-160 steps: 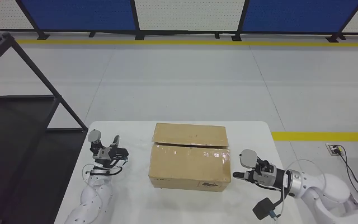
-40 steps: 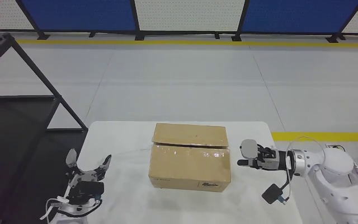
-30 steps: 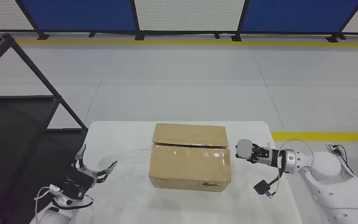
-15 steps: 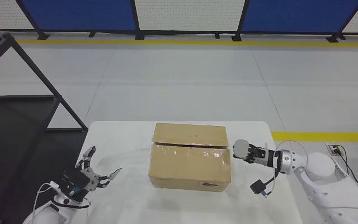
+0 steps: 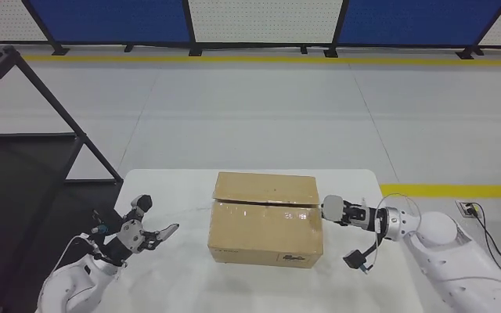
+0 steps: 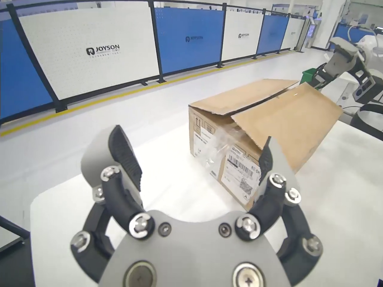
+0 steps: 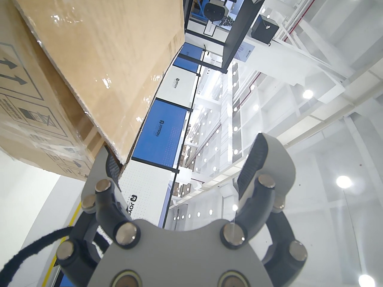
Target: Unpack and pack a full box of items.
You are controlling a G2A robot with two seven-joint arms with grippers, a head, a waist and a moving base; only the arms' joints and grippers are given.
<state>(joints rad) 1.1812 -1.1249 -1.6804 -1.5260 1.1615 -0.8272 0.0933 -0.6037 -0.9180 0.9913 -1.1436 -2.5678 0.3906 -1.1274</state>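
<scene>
Box sits near the middle of the white surface, closed enough that nothing inside shows, though in the left wrist view its near flap is tilted up off the seam while the far flap lies flatter. Your right tool is at the box's right end with its jaws spread wide and nothing in them; one of its fingers is right at the raised flap's corner, touching it or just beside it, I cannot tell which. Your left tool hangs over the left part of the surface, well apart from the box, also spread wide and empty, and aimed at the box's left end. The step in hand looks like getting that flap open, so work from the corner you already have: slide the finger under the flap's edge rather than pushing against its face, then swing it up and back along its hinge line, not sideways. A box like this will likely skid or pivot on the smooth surface, so bring your left tool in to steady the left end before lifting. Loose clear tape clings there and may catch or pull. Fold the flap well past upright, or it will probably spring shut.
</scene>
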